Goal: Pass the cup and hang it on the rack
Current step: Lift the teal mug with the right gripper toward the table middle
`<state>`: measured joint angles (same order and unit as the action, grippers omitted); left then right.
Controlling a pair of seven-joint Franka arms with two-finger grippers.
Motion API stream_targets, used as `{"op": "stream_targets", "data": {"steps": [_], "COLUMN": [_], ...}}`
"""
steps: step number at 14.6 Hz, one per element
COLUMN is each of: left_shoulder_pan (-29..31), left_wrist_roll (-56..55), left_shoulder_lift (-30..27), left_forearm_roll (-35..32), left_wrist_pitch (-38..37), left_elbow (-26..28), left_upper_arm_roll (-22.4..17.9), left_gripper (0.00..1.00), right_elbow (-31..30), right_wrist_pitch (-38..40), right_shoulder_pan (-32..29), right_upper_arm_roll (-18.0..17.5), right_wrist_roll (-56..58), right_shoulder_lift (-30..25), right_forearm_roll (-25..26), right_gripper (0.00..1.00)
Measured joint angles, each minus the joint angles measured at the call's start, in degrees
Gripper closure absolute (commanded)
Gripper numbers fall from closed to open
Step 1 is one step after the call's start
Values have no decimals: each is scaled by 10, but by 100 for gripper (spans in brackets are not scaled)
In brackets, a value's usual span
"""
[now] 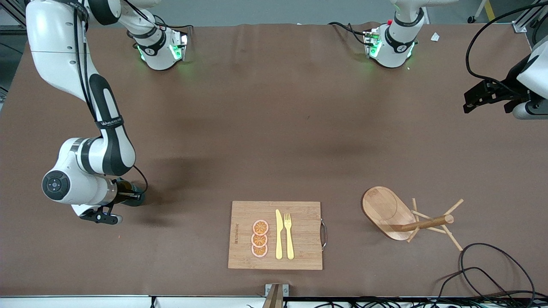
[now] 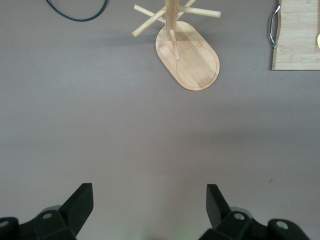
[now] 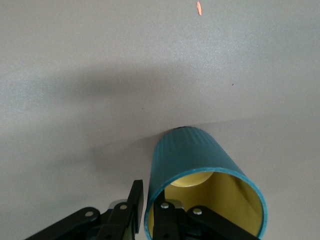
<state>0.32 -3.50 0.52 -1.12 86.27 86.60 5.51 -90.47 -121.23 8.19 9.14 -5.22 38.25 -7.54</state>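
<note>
The dark teal cup (image 1: pixel 136 198) with its yellow inside sits low at the table near the right arm's end, mostly hidden under the right wrist. In the right wrist view the cup (image 3: pixel 192 155) fills the lower middle; its handle is hidden. My right gripper (image 3: pixel 150 200) straddles the rim, one finger inside and one outside, closing on the wall; it also shows in the front view (image 1: pixel 128 197). The wooden rack (image 1: pixel 385 209) stands near the left arm's end and shows in the left wrist view (image 2: pixel 192 62). My left gripper (image 2: pixel 150 202) is open and empty, and waits up at the table's edge (image 1: pixel 486 96).
A bamboo cutting board (image 1: pixel 304 214) with orange slices, a yellow knife and a fork lies between cup and rack, nearer the front camera; its handled edge shows in the left wrist view (image 2: pixel 300 40). A black cable (image 1: pixel 492 267) loops by the rack.
</note>
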Motion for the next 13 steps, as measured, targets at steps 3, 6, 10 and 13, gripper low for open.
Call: {"op": "stream_targets", "data": {"steps": [3, 6, 10, 13], "left_shoulder_pan": [0, 0, 1, 5], "left_wrist_roll": [0, 0, 0, 0], "left_shoulder_lift": [0, 0, 0, 0], "left_forearm_roll": [0, 0, 0, 0], "left_wrist_pitch": [0, 0, 0, 1], "left_elbow": [2, 2, 3, 3], "left_upper_arm_roll": [0, 0, -1, -1], "left_gripper": [0, 0, 0, 0], "right_elbow": [6, 45, 125, 160], "right_wrist_pitch": [0, 35, 83, 85], "right_shoulder_pan": [0, 26, 110, 177], "right_upper_arm_roll": [0, -5, -8, -12], "right_wrist_roll": [8, 12, -49, -144], "right_shoulder_lift": [-1, -5, -8, -6], "right_forearm_roll": [0, -1, -2, -5], "right_gripper": [95, 96, 97, 97]}}
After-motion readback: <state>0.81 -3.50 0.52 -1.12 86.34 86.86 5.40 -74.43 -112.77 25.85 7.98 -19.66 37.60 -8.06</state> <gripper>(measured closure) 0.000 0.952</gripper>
